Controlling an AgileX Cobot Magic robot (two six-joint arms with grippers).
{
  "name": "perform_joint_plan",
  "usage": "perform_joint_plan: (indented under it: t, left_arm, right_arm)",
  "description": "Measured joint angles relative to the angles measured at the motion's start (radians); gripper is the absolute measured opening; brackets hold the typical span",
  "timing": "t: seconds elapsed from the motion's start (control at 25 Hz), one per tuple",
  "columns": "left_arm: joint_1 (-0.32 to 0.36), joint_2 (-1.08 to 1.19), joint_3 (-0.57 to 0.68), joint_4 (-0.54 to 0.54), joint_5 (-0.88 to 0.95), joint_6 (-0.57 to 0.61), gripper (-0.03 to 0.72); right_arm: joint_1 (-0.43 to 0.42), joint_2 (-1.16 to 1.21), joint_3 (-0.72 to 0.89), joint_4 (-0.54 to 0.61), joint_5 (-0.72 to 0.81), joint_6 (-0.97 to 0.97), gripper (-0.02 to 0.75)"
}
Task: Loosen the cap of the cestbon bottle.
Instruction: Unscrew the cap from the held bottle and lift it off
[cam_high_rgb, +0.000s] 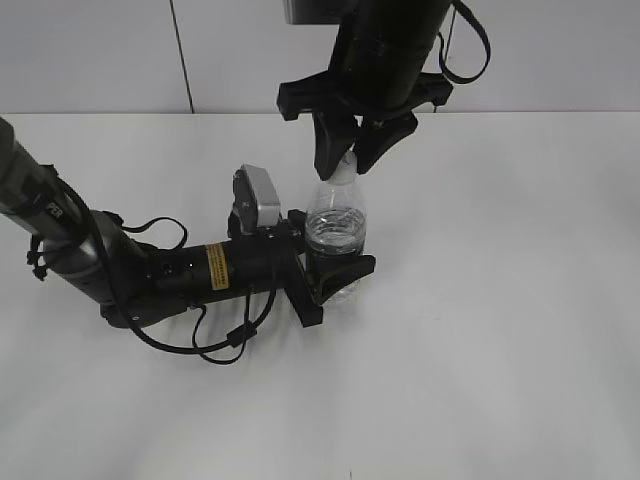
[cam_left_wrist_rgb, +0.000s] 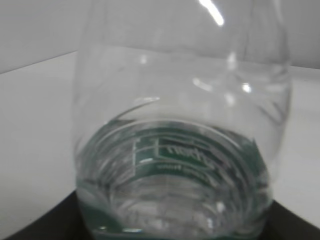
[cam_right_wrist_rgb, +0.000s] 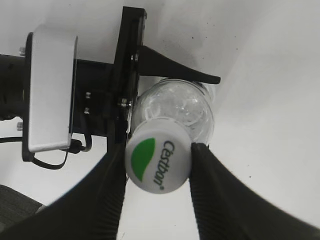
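Clear plastic: the cestbon bottle (cam_high_rgb: 335, 235), upright on the white worktop (cam_high_rgb: 500, 300), part filled with water, dark green label band low on the body in the left wrist view.
White plastic: the cap (cam_right_wrist_rgb: 158, 162), on top of the bottle, green leaf mark and "Cestbon" print facing the right wrist camera; apparently seated on the neck, thread not visible.
Left tool (cam_high_rgb: 335, 272): low beside the bottle, reaching in from the left, black fingers closed around the lower body; judged to serve as a clamp, keeping the bottle from spinning or tipping while the cap is turned.
Left wrist camera: just beside the bottle, body filling nearly the whole view, so grip contact itself hidden there.
Right tool (cam_right_wrist_rgb: 158, 165): directly above the bottle, pointing down, narrowed onto the cap with one black finger (cam_right_wrist_rgb: 107, 195) on each side of its rim, touching or very nearly so.
Reason for the vertical approach: tool axis in line with the bottle neck, so a wrist roll can twist the cap.
Step in hand: likely cap gripped, twist about to begin or in progress; no gap under the cap discernible.
Risk: slipping pads on the smooth rim, or the thin body deforming under the lower clamp.
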Motion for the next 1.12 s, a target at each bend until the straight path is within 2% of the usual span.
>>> perform_joint_plan:
  t: [0.48,0.68,0.92,1.12]
  left_arm:
    - [0.000,0.000,0.000,0.000,0.001,0.003,0.401]
    - [0.000,0.000,0.000,0.001,0.000,0.006,0.401]
    - [0.000,0.000,0.000,0.001,-0.004,0.013,0.401]
    - [0.000,0.000,0.000,0.001,-0.004,0.015,0.401]
  right_arm:
    - [0.000,0.000,0.000,0.000,0.000,-0.250,0.302]
    - [0.000,0.000,0.000,0.017,0.000,-0.560,0.302]
    - [0.000,0.000,0.000,0.044,-0.007,-1.023,0.302]
    - [0.000,0.000,-0.002,0.045,-0.010,-1.198,0.302]
